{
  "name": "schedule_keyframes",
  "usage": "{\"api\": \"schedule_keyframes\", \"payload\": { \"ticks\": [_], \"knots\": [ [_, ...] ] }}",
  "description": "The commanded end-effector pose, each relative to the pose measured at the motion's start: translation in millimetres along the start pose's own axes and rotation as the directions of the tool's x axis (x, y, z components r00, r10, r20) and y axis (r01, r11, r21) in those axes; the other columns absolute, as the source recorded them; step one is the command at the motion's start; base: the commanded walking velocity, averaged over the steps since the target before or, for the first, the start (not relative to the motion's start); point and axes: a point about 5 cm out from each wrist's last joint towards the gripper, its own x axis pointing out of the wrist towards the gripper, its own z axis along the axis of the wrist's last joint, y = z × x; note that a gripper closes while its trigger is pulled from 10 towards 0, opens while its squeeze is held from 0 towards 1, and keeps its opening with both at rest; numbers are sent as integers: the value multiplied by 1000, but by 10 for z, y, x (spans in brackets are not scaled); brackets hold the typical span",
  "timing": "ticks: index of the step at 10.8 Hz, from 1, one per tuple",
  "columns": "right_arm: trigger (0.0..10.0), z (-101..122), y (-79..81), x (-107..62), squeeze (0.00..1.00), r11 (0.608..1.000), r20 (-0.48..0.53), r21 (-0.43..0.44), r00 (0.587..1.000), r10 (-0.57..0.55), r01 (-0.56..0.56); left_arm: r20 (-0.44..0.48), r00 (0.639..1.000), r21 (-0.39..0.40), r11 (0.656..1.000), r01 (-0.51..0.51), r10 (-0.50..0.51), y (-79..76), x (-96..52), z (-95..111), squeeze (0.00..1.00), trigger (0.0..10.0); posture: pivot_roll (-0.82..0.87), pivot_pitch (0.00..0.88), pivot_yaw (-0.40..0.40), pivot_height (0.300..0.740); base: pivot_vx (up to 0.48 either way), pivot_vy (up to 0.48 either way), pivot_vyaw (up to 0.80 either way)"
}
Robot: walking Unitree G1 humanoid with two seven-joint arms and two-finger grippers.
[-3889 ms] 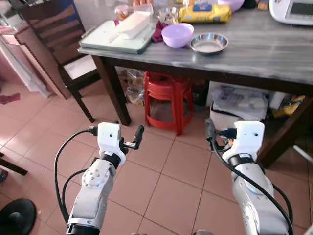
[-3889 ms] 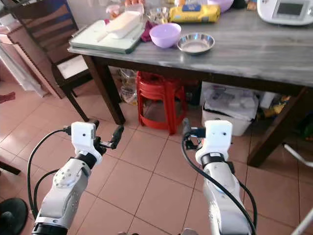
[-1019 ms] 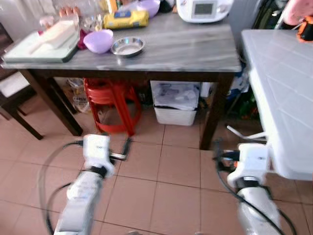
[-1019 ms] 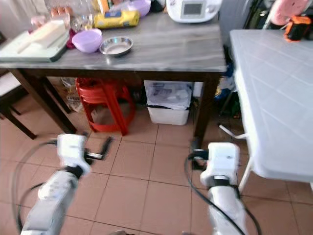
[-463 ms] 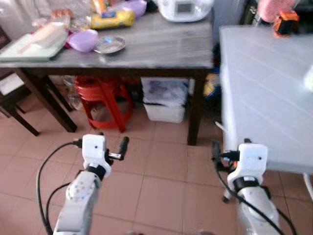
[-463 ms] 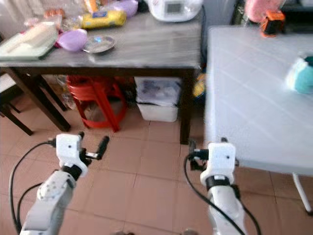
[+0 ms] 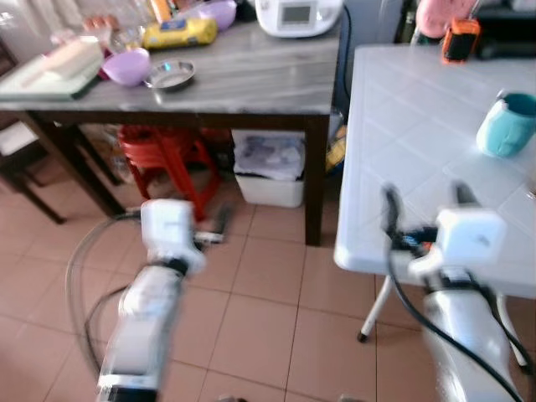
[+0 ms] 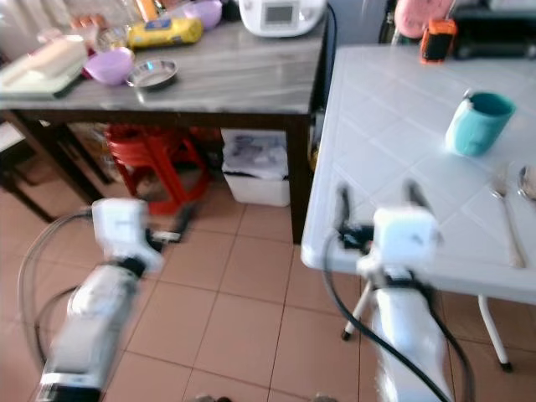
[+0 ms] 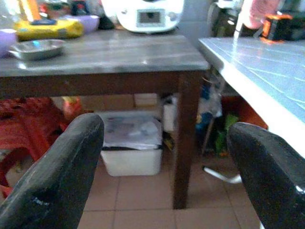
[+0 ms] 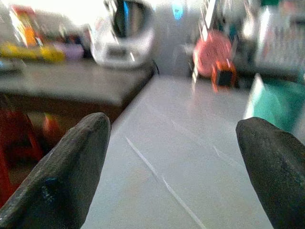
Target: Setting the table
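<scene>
My right gripper (image 8: 377, 199) is at lower centre-right of the head view, held over the near edge of the white table (image 8: 394, 126), fingers spread wide with nothing between them. In the right wrist view both fingertips (image 10: 62, 167) stand far apart at the frame's sides, the tabletop running between them.

My left gripper (image 7: 219, 219) is at lower left, over the tiled floor (image 7: 268, 335), blurred in the head view. The left wrist view shows its fingers (image 9: 57, 167) wide apart and empty, facing the dark table (image 9: 95, 52) and a white bin (image 9: 128, 148) beneath it.

On the white table, at the right of the frame, stands a teal cup (image 8: 477, 122). Near the right edge lies a fork (image 8: 507, 213), with a spoon (image 8: 528, 180) just beside it. An orange object (image 8: 437, 38) sits at the table's far side, upper right.

The dark table fills the upper left, carrying a purple bowl (image 7: 127, 65), a steel bowl (image 7: 170, 74) just beside it, a yellow packet (image 7: 177, 33) and a white appliance (image 7: 297, 14). A red stool (image 7: 163, 155) stands under it.
</scene>
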Motion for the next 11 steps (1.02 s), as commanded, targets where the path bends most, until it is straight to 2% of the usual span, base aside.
{"api": "schedule_keyframes", "payload": {
  "ticks": [1, 4, 5, 11],
  "knots": [
    [10000, -10, 49, -6, 0, 1000, -6, 14, 1000, 7, -7, -31, 999, 13, 999, -38, 39, 130, -66, -54, 0, 10000, -94, 116, 129, 740, 0, 0, 0],
    [10000, -3, 81, -16, 0, 1000, -3, 14, 1000, 19, -19, -36, 999, 37, 999, -32, 33, 111, -63, -40, 0, 10000, -91, 116, 131, 740, 0, 0, 0],
    [10000, -39, 87, -45, 0, 999, -17, 21, 1000, 26, -25, -47, 999, 17, 1000, -23, 24, 106, -71, -63, 0, 10000, -93, 115, 133, 740, 0, -480, 0],
    [10000, -79, 102, -69, 0, 998, -38, 52, 999, 25, -23, -60, 998, 9, 1000, -4, 4, 85, -60, -77, 0, 10000, -98, 118, 138, 740, 0, -480, 0]
  ]
}}
